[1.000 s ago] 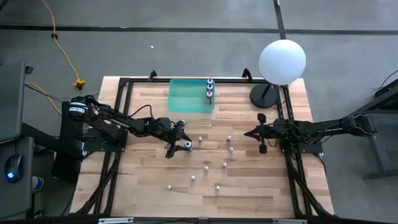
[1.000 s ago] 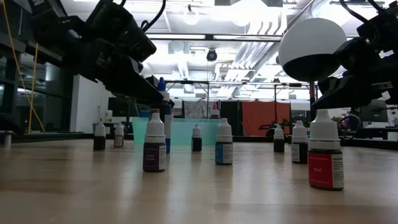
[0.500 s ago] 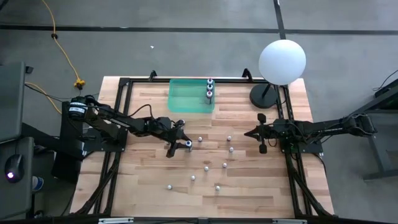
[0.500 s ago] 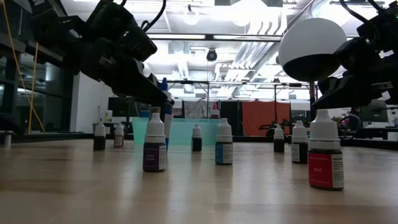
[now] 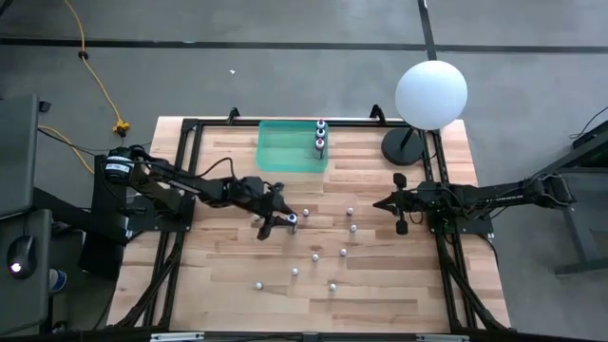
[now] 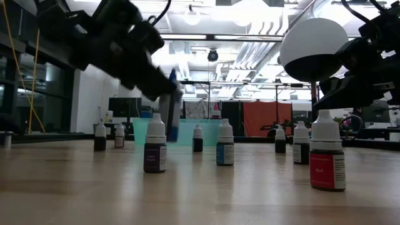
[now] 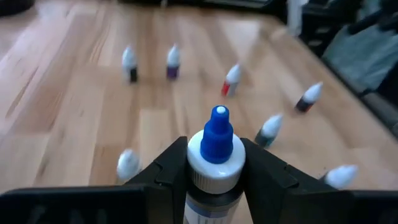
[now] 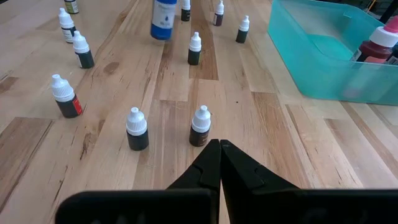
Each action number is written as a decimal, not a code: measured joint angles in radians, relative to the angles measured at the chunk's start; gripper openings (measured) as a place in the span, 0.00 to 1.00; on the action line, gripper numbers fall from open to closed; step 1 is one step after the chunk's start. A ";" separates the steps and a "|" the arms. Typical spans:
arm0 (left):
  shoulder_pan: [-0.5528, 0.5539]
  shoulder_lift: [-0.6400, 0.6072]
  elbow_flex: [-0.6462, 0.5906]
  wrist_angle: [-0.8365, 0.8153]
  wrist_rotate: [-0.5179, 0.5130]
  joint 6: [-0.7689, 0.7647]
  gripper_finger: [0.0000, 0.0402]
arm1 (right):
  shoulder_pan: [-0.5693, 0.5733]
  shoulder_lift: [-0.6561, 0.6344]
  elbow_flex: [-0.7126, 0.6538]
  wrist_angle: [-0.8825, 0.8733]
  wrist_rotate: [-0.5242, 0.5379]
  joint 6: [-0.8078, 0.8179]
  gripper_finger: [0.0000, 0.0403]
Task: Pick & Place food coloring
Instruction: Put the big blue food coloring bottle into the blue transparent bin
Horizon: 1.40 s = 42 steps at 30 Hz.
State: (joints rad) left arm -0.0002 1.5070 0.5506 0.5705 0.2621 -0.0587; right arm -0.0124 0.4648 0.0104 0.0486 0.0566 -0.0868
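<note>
My left gripper (image 5: 282, 221) is shut on a food coloring bottle (image 7: 217, 155) with a white collar and blue nozzle, left of the table's middle. In the low view this bottle (image 6: 172, 107) hangs tilted above the wood. Several more food coloring bottles (image 5: 315, 256) stand upright on their bases across the middle of the table. Three bottles (image 5: 320, 142) stand in the right end of the teal tray (image 5: 285, 147) at the far edge. My right gripper (image 8: 219, 149) is shut on nothing and waits at the table's right side (image 5: 380, 203). My left gripper pinches the blue-nozzled bottle between its two fingers (image 7: 168, 171), on the body just under the white collar (image 7: 214, 174). The fingers come slanting down from the table's left. The bottle is lifted clear of the table and tilted, nozzle uppermost (image 6: 172, 76).
A white globe lamp (image 5: 430, 92) stands on a dark round base (image 5: 402, 147) at the far right corner. Black frame rails (image 5: 180, 237) run along the table's left and right sides. Bare wood lies along the near edge (image 5: 313, 313).
My left gripper has moved a little toward the table's right and risen, carrying the blue-nozzled bottle. The bottle has come up off the table and tipped from upright to a slant. The gripper has stayed shut on it.
</note>
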 joint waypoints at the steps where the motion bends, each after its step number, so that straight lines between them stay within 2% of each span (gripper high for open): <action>1: 0.000 0.000 0.011 0.000 0.019 0.000 0.28 | 0.000 0.000 0.000 0.000 0.000 0.000 0.00; 11: 0.003 -0.096 0.059 0.003 0.254 0.032 0.28 | 0.000 0.000 0.000 0.000 0.000 0.000 0.00; 22: 0.105 -0.239 0.059 -0.043 0.505 -0.030 0.28 | 0.000 0.000 0.000 0.000 0.000 0.000 0.00; 26: 0.152 -0.281 0.059 -0.081 0.519 -0.034 0.28 | 0.000 0.000 0.000 0.000 0.000 0.000 0.00; 28: 0.181 -0.301 0.058 -0.108 0.491 -0.034 0.28 | 0.000 0.000 0.000 0.000 0.000 0.000 0.00; 31: 0.220 -0.328 0.058 -0.157 0.389 -0.037 0.28 | 0.000 0.000 0.000 0.000 0.000 0.000 0.00; 39: 0.271 -0.348 0.059 -0.229 0.011 -0.044 0.28 | 0.000 0.000 0.000 0.000 0.000 0.000 0.00; 42: 0.270 -0.345 0.098 -0.326 -0.161 -0.028 0.28 | 0.000 0.000 0.000 0.000 0.000 0.000 0.00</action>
State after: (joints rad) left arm 0.2703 1.1622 0.6481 0.2448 0.1010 -0.0871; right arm -0.0127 0.4648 0.0102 0.0486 0.0564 -0.0867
